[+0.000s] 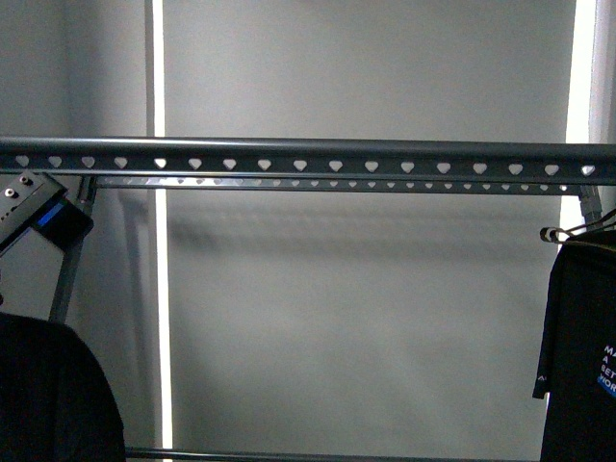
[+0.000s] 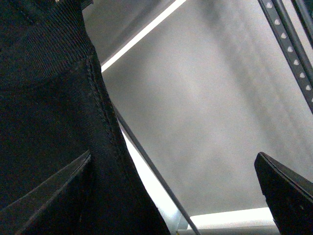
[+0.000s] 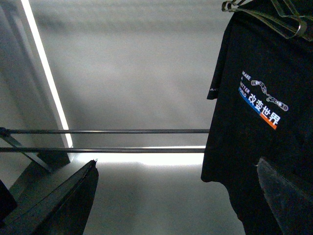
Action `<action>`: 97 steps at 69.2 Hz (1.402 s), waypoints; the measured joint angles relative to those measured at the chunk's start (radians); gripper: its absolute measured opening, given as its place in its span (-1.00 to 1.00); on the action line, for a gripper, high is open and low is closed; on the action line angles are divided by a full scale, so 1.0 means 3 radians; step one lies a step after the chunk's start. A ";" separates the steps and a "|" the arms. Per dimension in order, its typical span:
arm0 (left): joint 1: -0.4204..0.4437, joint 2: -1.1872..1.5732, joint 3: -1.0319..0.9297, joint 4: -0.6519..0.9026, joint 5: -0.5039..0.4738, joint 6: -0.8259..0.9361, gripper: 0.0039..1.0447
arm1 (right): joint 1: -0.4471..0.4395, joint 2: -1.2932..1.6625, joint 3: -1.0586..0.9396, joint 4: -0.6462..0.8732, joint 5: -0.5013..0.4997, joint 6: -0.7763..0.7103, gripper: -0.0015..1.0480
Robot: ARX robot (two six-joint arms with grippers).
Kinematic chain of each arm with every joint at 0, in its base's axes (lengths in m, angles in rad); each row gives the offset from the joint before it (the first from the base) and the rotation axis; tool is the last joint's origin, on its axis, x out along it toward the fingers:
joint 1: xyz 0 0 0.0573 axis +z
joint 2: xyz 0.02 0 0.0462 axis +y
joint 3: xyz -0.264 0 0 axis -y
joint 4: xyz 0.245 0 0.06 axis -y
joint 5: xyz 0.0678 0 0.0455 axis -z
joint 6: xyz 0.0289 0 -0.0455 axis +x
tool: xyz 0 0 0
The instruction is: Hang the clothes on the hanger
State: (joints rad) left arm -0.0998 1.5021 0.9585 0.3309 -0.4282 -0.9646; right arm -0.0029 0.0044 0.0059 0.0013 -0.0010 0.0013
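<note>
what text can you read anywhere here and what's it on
"MAKE A BETTER" plus a blurred fourth word, likely "WORLD": white chest print on the black tee hanging at the right; the front view cuts it off at the frame edge.
"改变世界": larger characters on blue and orange strips, just beside that print.
Small white mark on that tee's sleeve: too small to read.
The rack and the other black shirt: no text visible.

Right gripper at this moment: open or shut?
Open. In the right wrist view the right gripper shows its fingers wide apart, nothing clamped between them.
</note>
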 joint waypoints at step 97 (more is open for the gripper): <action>0.0174 -0.0097 -0.0338 -0.0164 0.0982 0.1077 -0.93 | 0.0000 0.0000 0.0000 0.0000 -0.0001 0.0000 0.86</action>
State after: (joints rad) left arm -0.0475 1.4731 0.8570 0.2817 -0.1337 -0.6415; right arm -0.0029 0.0044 0.0059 0.0013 -0.0013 0.0013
